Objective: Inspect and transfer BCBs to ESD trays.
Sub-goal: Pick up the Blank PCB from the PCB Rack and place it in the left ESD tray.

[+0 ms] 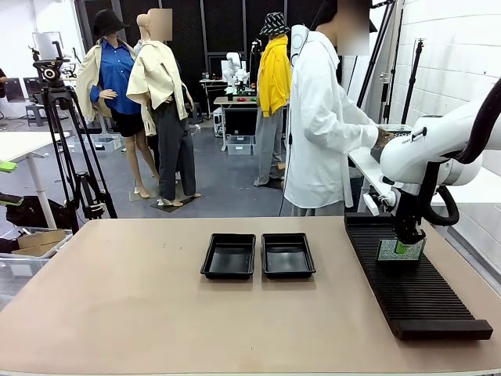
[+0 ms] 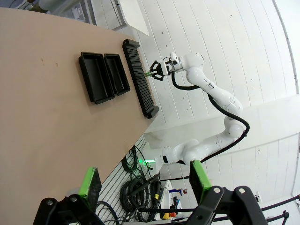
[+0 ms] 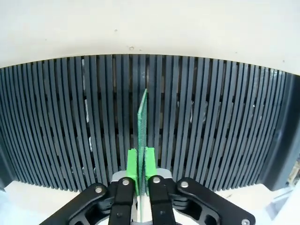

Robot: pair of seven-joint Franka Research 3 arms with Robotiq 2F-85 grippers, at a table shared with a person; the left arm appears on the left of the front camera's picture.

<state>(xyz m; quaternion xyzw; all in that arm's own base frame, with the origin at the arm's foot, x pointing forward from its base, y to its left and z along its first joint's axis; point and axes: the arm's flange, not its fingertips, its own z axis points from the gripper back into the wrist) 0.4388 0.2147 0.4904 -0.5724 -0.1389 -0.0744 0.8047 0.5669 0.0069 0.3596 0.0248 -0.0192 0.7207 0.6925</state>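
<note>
One BCB (image 1: 398, 249) stands on edge in the long black slotted rack (image 1: 407, 290) at the table's right side. My right gripper (image 1: 407, 241) reaches down from above and is shut on the board's top edge. In the right wrist view the green pads (image 3: 134, 170) press both faces of the thin BCB (image 3: 142, 123), which runs edge-on into a slot. Two ESD trays (image 1: 228, 255) (image 1: 287, 254) lie side by side at the table's middle, both bare inside. My left gripper (image 2: 145, 180) is open, high above the table with nothing between its fingers.
A person in a white coat (image 1: 321, 125) stands at the far side, right of centre, hands at a side table. In the left wrist view the trays (image 2: 103, 75) lie beside the rack (image 2: 139, 77). A camera tripod (image 1: 66, 149) stands beyond the table's far left.
</note>
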